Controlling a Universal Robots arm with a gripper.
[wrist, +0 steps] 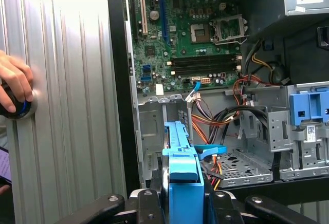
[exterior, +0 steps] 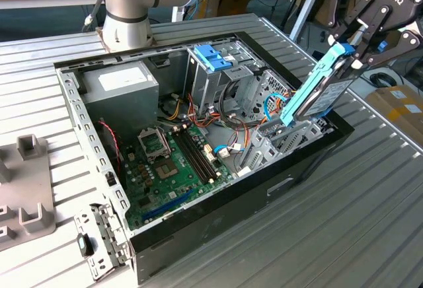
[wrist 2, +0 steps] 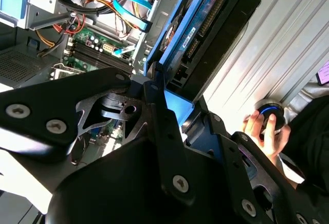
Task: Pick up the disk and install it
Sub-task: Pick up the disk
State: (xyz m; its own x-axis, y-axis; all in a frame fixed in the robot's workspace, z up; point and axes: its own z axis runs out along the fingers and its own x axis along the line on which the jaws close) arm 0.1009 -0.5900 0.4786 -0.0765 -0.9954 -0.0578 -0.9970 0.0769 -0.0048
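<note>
Gripper [exterior: 355, 49] pinching disk [exterior: 316, 96], tilted over bay [exterior: 285, 136]. We'd square it up first, go slow, dodge cables [exterior: 232, 144].

Disk [exterior: 325, 93]: dark grey face, bright blue frame along its edges; tool [exterior: 353, 50] matte black with silver screw heads. Case [exterior: 218, 225] black outside, bare grey metal inside; green motherboard [exterior: 175, 169] with black slots, grey power supply [exterior: 119, 84] with white label, blue latch [exterior: 213, 57], red/yellow/orange wires [exterior: 192, 111]. Worktop [exterior: 357, 222] pale silver-grey with ribbed stripes; arm [exterior: 132, 4] light grey with pale blue trim.
</note>
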